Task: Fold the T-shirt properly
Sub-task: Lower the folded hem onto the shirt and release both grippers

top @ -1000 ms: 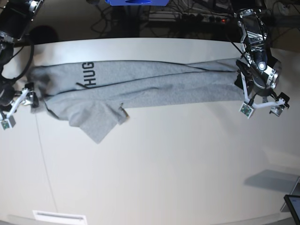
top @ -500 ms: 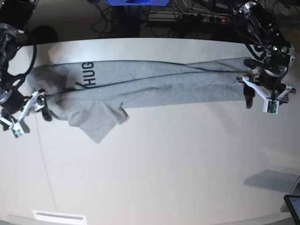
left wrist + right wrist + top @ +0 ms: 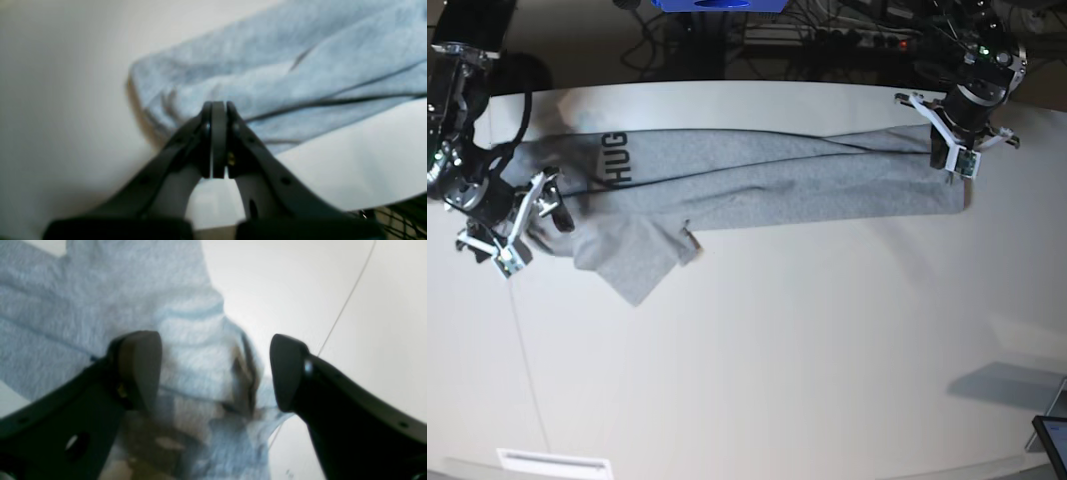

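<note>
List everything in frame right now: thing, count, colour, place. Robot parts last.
T-shirt: one, heather grey with black lettering, stretched in a long band across the far half of the table.
Table: one, off-white, fills most of the base view.
Cables: several, dark, behind the table's far edge.
Blue object: one, at the top edge, mostly cut off.
Label: one, white, near front edge of the table.
Dark screen corner: one, at the bottom right corner.
Left gripper: one, black and white, at the shirt's right end, jaws shut.
Right gripper: one, black and white, over the shirt's left end, jaws open above the fabric.
</note>
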